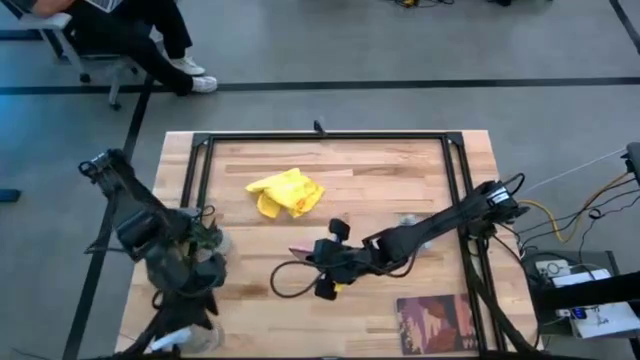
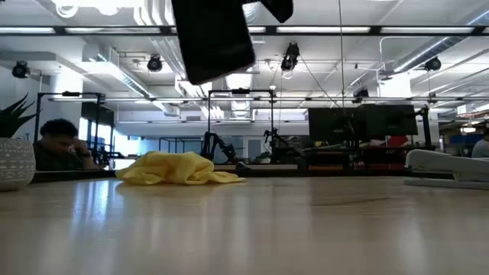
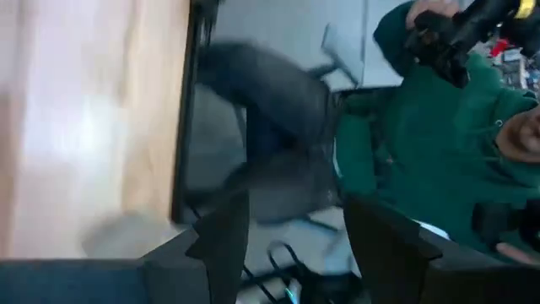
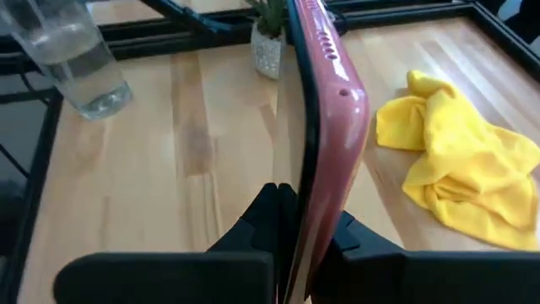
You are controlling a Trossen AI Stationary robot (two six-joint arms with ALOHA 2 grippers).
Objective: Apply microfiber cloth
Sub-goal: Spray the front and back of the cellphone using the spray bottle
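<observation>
On the wooden worktop (image 1: 380,180), seen from above, the microfiber cloth (image 1: 286,192) lies crumpled in the far half, left of centre, touching nothing else. The right arm reaches in from the right edge, stretched low and nearly straight across toward the middle, and the right tool (image 1: 328,262) sits near the worktop's centre, nearer the front than the cloth and apart from it. The left arm is folded back on itself at the left front corner, with the left tool (image 1: 190,330) down by the front edge. A reddish-brown book (image 1: 436,324) lies at the right front.

At worktop height, the cloth (image 2: 177,169) is a low yellow heap resting flat on the wood, left of centre. A dark flat phone (image 2: 214,37) hangs tilted in the air above it, close to the camera, well clear of the surface. A white patterned pot (image 2: 15,163) with a plant stands at the left edge.

From the left wrist, the left tool's two dark fingers (image 3: 221,241) stand apart with nothing between them, pointing off the worktop's edge toward a person in a green top (image 3: 439,143).

From the right wrist, the right tool (image 4: 295,232) is clenched on the phone (image 4: 325,127), held edge-on and upright so that its pink case side shows. The cloth (image 4: 456,165) lies on the wood beside the phone, not touching it. A clear glass of water (image 4: 72,59) stands farther off on the other side.
</observation>
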